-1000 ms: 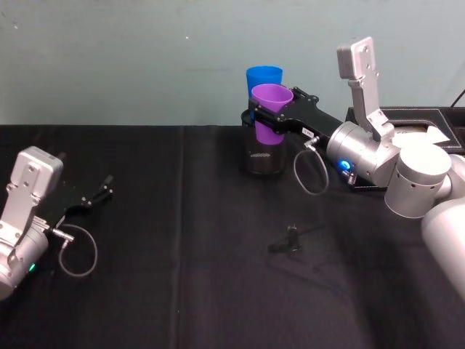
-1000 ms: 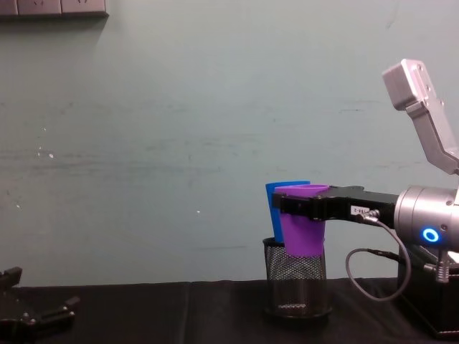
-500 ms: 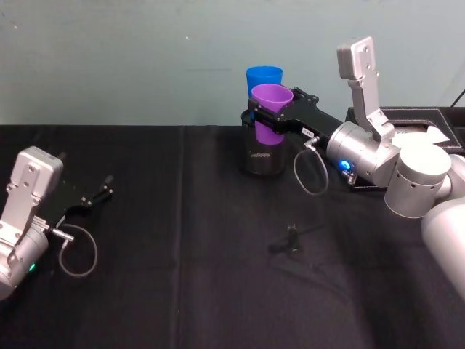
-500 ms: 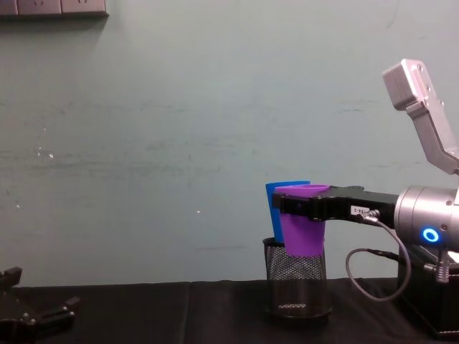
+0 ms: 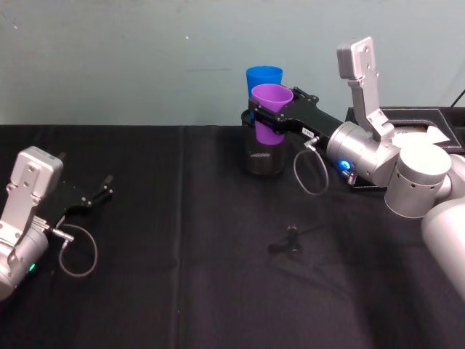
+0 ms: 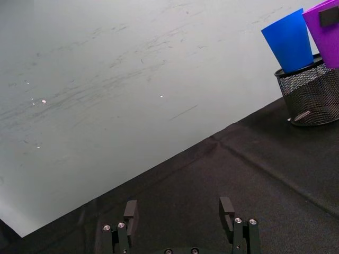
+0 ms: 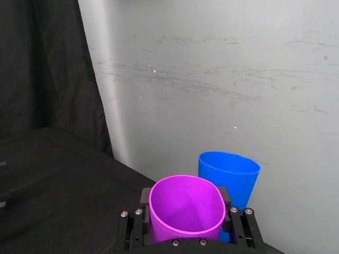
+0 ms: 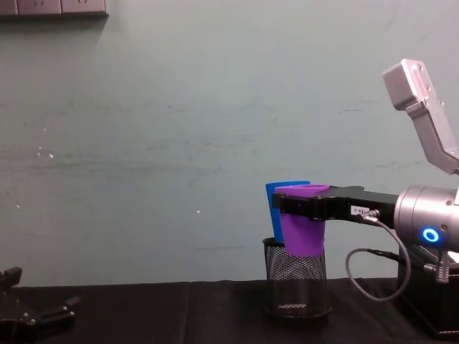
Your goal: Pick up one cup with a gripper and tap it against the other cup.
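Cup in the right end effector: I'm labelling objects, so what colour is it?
The cup is purple, clearest in the right wrist view.

Head cam looks down on the black worktop [image 5: 182, 291], purple cup [image 5: 270, 96] and blue cup [image 5: 263, 75] at top centre; chest cam sits low and sees them side-on, lower right. Right wrist cam is up close on both, left wrist cam far off.

No legible txt; small white label [image 8: 358, 211] on right tool [image 8: 287, 206] too tiny to read.
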Available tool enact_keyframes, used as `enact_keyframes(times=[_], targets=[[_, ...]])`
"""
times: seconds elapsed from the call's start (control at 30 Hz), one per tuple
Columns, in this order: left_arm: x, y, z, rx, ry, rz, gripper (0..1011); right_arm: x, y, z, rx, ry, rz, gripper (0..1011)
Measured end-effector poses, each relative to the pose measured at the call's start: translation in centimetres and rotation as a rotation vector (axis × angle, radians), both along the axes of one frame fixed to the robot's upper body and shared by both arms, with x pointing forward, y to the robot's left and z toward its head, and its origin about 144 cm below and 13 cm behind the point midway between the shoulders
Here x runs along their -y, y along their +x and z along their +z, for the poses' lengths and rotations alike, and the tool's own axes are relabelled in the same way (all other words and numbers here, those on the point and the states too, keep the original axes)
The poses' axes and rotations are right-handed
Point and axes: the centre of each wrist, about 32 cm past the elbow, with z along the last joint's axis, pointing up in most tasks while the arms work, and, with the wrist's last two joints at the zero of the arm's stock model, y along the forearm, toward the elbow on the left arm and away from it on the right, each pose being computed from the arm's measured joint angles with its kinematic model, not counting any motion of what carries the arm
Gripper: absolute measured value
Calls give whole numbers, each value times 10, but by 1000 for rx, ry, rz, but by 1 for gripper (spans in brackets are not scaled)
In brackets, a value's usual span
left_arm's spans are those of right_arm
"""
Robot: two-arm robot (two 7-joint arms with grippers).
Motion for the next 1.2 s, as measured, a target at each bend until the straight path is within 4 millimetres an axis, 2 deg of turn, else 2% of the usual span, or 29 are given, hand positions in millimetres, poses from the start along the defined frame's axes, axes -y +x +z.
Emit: enact_keyframes(times=[1.2], targets=[[0, 0, 0, 0, 0, 0, 1000, -2, -2, 0, 5, 0, 9, 731]])
